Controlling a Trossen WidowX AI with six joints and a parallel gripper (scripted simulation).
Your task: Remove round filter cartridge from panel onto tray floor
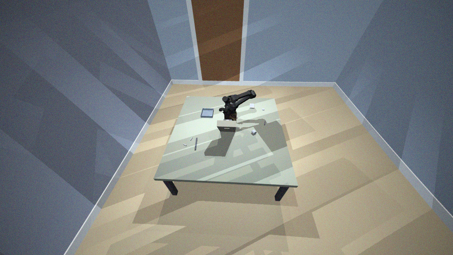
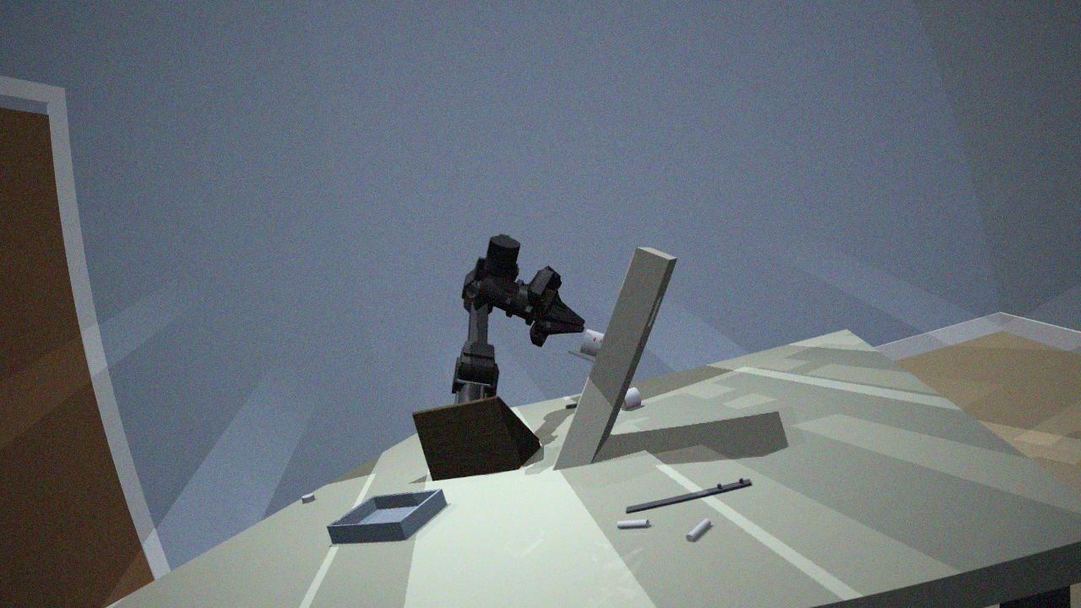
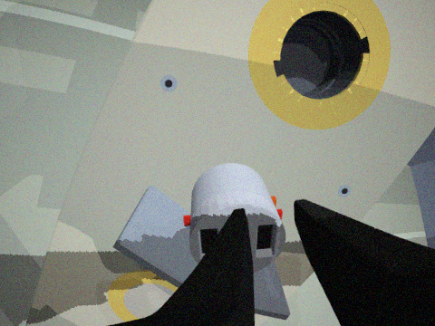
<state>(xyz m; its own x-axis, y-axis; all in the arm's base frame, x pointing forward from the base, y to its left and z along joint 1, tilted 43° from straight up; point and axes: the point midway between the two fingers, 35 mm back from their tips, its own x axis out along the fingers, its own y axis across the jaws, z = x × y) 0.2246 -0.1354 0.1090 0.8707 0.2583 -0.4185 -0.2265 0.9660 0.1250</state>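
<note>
Pale table (image 1: 244, 171) (image 2: 491, 567) (image 3: 27, 109) under tilted panel (image 1: 226, 123) (image 2: 623, 347) (image 3: 204, 122). Cartridge (image 2: 591, 342) (image 3: 231, 187) out of bore, just beyond/below tips, apparently on ledge (image 2: 580, 355) (image 3: 151, 217); gripper (image 2: 583, 327) (image 3: 270, 214) slightly spread, empty. Left: regrip, xfer to tray (image 1: 207, 117) (image 2: 366, 534), release, back off.

white cartridge (image 2: 591, 342) (image 3: 231, 190), yellow ring (image 3: 265, 91), black tool (image 2: 583, 325) (image 3: 270, 214)

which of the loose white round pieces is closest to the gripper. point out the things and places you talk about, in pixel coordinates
The white filter cartridge (image 2: 591, 342) (image 3: 232, 190), with two dark slots in its face and red tabs on its sides. The other white pieces lie on the table, farther off.
</note>
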